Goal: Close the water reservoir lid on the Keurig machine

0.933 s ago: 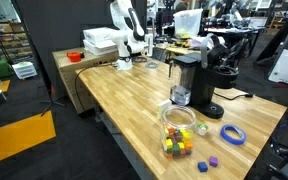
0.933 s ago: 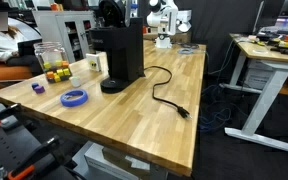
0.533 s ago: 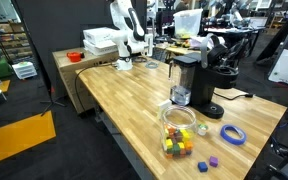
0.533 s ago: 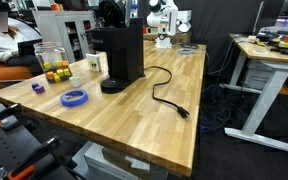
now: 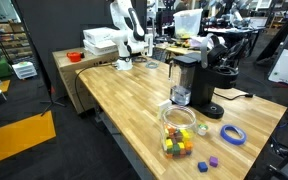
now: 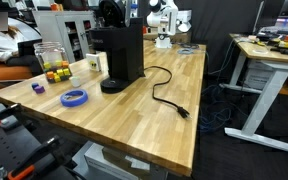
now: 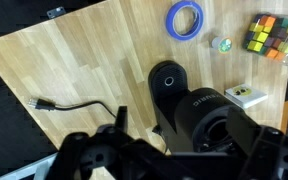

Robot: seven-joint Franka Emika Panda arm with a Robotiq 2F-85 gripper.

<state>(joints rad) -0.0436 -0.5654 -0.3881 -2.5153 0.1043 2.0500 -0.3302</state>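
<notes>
The black Keurig machine (image 5: 206,88) stands on the wooden table, also in the other exterior view (image 6: 119,55). Its smoky tank (image 5: 181,86) is on the side, with the black water reservoir lid (image 5: 185,58) at its top; I cannot tell whether the lid is up or down. In the wrist view I look straight down on the rounded brew head (image 7: 209,118) and round drip base (image 7: 167,80); the tank and lid are hidden there. My dark gripper (image 7: 199,128) hangs above the machine with its fingers spread wide, open and empty.
A blue tape ring (image 7: 184,18), a clear jar of coloured blocks (image 5: 179,122), loose blocks (image 7: 269,35) and a small white box (image 7: 246,97) lie near the machine. Its black power cord (image 6: 167,95) trails across the table. A white arm (image 5: 124,25) stands at the far end.
</notes>
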